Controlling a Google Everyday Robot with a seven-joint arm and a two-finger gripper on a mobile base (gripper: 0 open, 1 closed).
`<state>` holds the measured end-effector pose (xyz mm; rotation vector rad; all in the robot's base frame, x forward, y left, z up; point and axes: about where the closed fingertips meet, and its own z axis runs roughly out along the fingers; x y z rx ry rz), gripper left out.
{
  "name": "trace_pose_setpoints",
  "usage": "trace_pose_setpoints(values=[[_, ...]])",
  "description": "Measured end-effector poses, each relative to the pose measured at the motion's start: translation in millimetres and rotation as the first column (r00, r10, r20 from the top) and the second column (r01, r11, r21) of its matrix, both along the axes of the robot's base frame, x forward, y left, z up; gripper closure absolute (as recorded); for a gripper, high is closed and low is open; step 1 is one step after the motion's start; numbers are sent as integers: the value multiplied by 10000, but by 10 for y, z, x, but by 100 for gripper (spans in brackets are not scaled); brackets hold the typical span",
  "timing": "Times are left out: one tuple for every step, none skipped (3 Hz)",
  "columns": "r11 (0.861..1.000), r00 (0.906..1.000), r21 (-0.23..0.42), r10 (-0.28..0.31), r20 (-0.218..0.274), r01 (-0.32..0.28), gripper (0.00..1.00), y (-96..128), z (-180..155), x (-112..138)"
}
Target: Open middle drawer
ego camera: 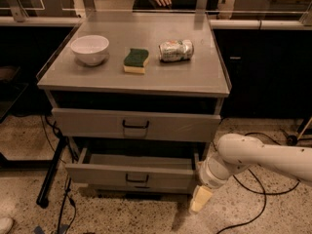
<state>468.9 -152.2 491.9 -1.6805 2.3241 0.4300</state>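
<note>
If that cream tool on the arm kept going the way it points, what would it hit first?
The tool hangs by the right front corner of the open middle drawer, pointing down and slightly left. It would probably meet the speckled floor first, though depth is unclear.

Lab; gripper (200,200) beside middle drawer (131,177); floor cables (253,186)

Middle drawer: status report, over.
Hand low beside the drawer's right front corner, off the handle. Middle drawer partly open, tray showing. Nothing blocking its front.
</note>
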Motion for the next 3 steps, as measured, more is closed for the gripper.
trace_pose_setpoints(values=[[9999, 9999, 32, 119, -39, -119, 0, 41, -58, 1], [9992, 9992, 84, 396, -88, -395, 0, 174, -141, 54], [9972, 9972, 149, 736, -152, -733, 0, 341, -242, 111]])
